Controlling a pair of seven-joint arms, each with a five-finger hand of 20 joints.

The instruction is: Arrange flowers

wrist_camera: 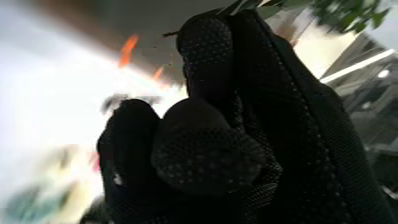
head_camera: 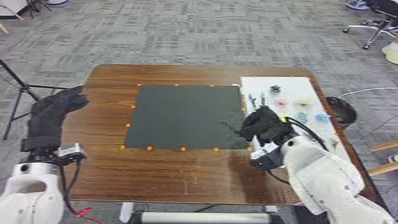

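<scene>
In the head view my right hand (head_camera: 265, 125) is between the dark mat (head_camera: 182, 117) and the white board (head_camera: 298, 87), curled round a thin green sprig (head_camera: 231, 127) that sticks out over the mat's right edge. The right wrist view shows the right hand (wrist_camera: 209, 155) with its thumb against the fingers; green leaves (wrist_camera: 348, 14) show beyond the fingertips. On the board lie a dark flower (head_camera: 274, 89), a pink flower (head_camera: 281, 102), a cream flower (head_camera: 303, 101), a teal flower (head_camera: 302, 117), a blue flower (head_camera: 322, 118) and green stems (head_camera: 252, 101). My left hand (head_camera: 59, 104) is mostly closed at the table's left edge.
Small orange markers (head_camera: 183, 149) line the mat's edges on the brown table (head_camera: 178, 175). A dark round bin (head_camera: 343, 111) stands beyond the table's right edge. A black tripod (head_camera: 19, 87) is on the floor at the left.
</scene>
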